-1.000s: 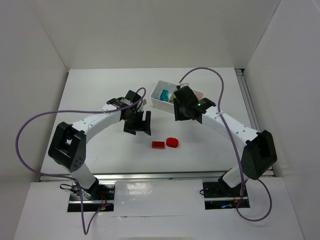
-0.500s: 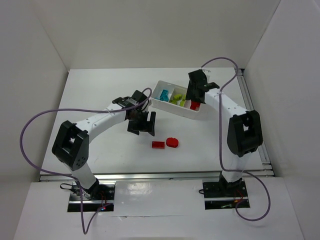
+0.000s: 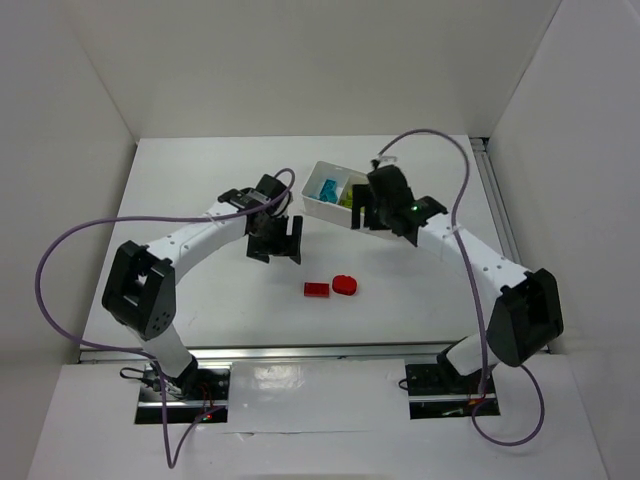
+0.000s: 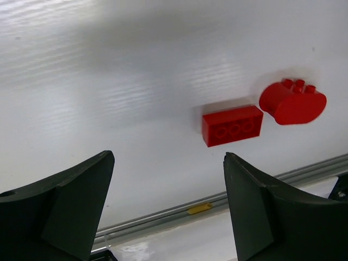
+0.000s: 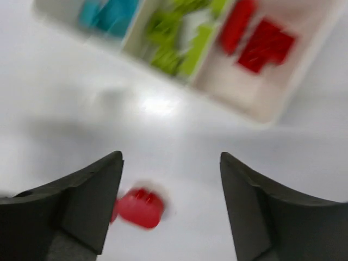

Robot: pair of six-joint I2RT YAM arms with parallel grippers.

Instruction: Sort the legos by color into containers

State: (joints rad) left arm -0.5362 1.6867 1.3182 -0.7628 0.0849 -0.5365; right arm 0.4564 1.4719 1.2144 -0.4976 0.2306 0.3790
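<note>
Two red legos lie on the table: a rectangular brick (image 3: 317,289) (image 4: 232,125) and a rounded one (image 3: 345,285) (image 4: 292,101) (image 5: 140,207). The white tray (image 3: 318,208) (image 5: 274,106) holds cyan legos (image 3: 327,187) (image 5: 109,11) in its left section, lime green legos (image 3: 350,195) (image 5: 179,43) in the middle and red legos (image 5: 255,38) on the right. My left gripper (image 3: 275,245) (image 4: 168,157) hangs open and empty, up-left of the loose red bricks. My right gripper (image 3: 368,215) (image 5: 170,157) is open and empty above the tray's near edge, hiding its right part in the top view.
White walls close in the table at the back and on both sides. A metal rail (image 4: 163,220) runs along the near edge of the table. Purple cables loop from both arms.
The right arm swung out over the tray's right end and came back toward the table's middle, and its jaws opened. The left gripper shifted only slightly.
</note>
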